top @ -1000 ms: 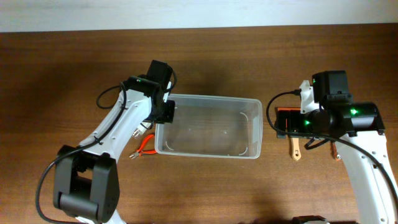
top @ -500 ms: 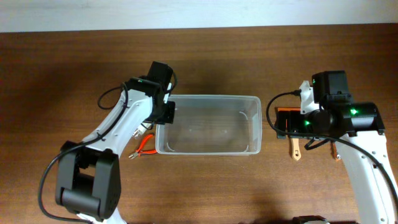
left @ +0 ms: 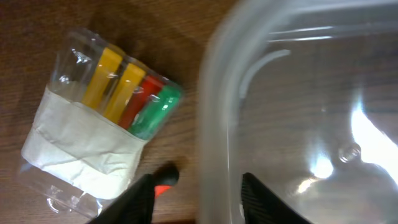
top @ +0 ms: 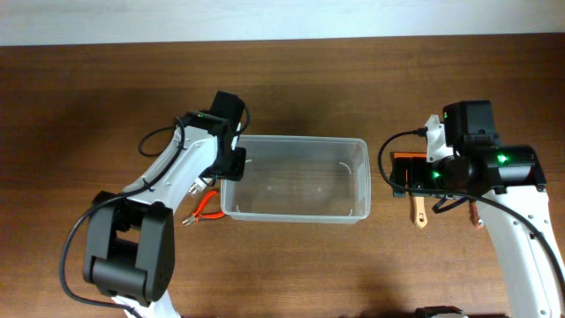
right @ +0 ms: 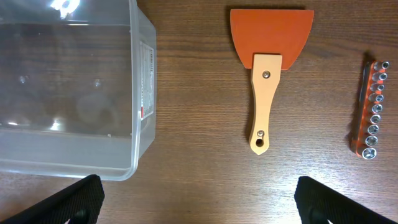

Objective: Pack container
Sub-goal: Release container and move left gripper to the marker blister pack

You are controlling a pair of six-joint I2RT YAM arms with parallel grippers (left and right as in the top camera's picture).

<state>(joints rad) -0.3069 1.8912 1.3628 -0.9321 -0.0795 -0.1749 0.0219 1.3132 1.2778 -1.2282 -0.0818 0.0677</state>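
Note:
The container (top: 296,179) is a clear lidless plastic bin in the middle of the table with nothing in it. It also shows in the left wrist view (left: 298,124) and the right wrist view (right: 68,87). My left gripper (top: 232,164) straddles the bin's left wall, one finger outside and one inside (left: 198,200). It is open, with a gap on the outer side. My right gripper (right: 199,205) is wide open and empty, hovering over bare table right of the bin (top: 413,177).
A clear pack of yellow, red and green handled tools (left: 106,124) lies left of the bin. Red-handled pliers (top: 205,208) lie by the bin's front left corner. An orange scraper with a wooden handle (right: 266,74) and an orange bit holder (right: 372,109) lie to the right.
The left gripper has shifted slightly at the bin's left wall, and the bin has moved a little with it. The right arm has not moved.

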